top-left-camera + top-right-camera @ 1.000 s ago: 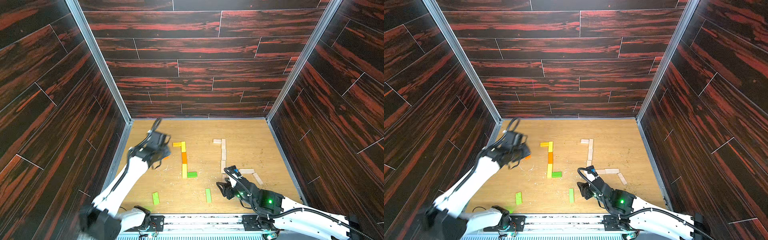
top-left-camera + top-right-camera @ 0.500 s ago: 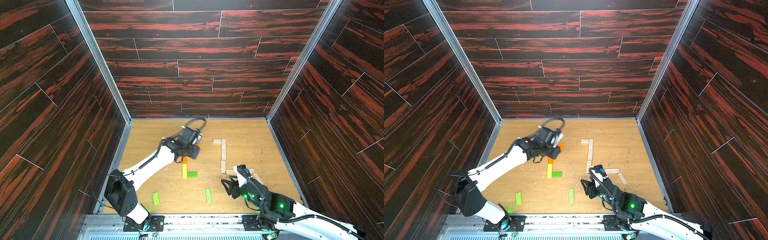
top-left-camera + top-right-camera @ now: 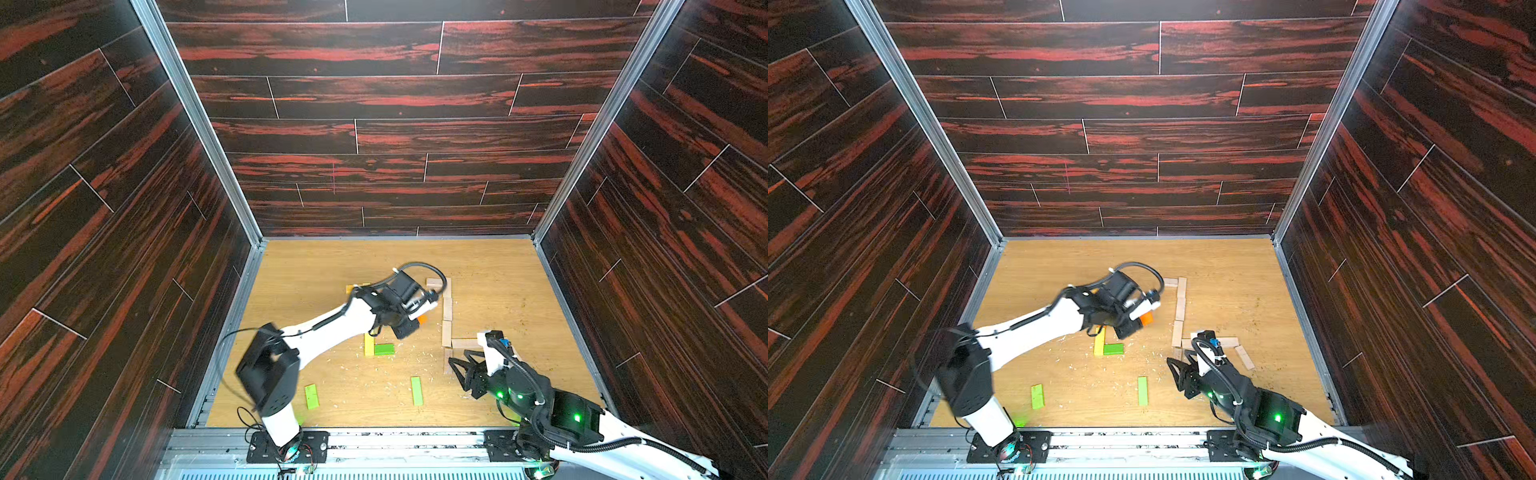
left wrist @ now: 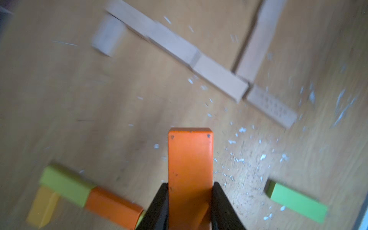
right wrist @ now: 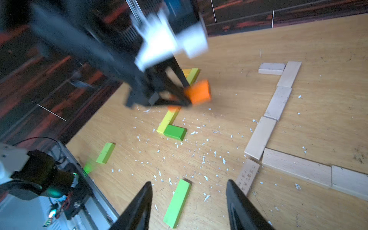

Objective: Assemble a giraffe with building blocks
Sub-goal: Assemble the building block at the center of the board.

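Orange plank clamped tight in my left gripper, pale planks at its three o'clock; my right gripper hangs half-open, empty.

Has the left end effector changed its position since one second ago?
Yes. The left end effector, shut on an orange plank, has travelled from near the left wall across the coloured column, toward the pale plank column.

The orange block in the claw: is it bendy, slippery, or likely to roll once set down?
The orange block looks stiff, with flat faces and square edges, so it probably won't bend or roll. Its smooth paint might let it slip, though the left gripper pinches its flat sides squarely.
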You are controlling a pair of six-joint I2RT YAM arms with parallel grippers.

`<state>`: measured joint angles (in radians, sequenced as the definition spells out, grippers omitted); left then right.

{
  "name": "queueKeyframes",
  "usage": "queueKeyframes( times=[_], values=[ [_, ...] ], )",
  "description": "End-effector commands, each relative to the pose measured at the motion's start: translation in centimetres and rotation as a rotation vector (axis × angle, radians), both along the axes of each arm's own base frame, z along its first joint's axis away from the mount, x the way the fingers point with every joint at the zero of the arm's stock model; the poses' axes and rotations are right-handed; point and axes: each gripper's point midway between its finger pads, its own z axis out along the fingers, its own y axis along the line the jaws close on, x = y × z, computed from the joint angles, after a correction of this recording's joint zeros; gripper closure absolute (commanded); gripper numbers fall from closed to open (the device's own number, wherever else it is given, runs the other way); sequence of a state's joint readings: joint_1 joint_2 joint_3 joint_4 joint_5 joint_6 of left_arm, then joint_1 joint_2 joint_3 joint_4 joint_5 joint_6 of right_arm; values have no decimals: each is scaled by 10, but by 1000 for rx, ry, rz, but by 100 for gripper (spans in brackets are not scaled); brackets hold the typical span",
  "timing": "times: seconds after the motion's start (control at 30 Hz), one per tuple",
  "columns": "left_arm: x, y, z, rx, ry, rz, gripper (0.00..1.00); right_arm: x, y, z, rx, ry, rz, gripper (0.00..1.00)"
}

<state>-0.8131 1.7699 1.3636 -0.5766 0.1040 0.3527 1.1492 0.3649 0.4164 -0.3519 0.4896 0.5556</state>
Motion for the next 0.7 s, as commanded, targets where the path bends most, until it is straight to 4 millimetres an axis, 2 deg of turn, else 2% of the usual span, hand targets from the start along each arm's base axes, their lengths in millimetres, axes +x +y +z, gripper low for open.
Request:
queueKeyframes(
  times=[0.0, 0.43, 0.67],
  values=[
    [-9, -1, -11, 88, -18, -133, 100, 0, -3, -3, 8, -6, -8, 40],
    [-14, -7, -63, 224, 11, -230, 100, 1, -2, -9, 1, -1, -8, 40],
    [-11, -7, -81, 267, 14, -242, 99, 2, 1, -12, -12, -1, -5, 40]
  ],
)
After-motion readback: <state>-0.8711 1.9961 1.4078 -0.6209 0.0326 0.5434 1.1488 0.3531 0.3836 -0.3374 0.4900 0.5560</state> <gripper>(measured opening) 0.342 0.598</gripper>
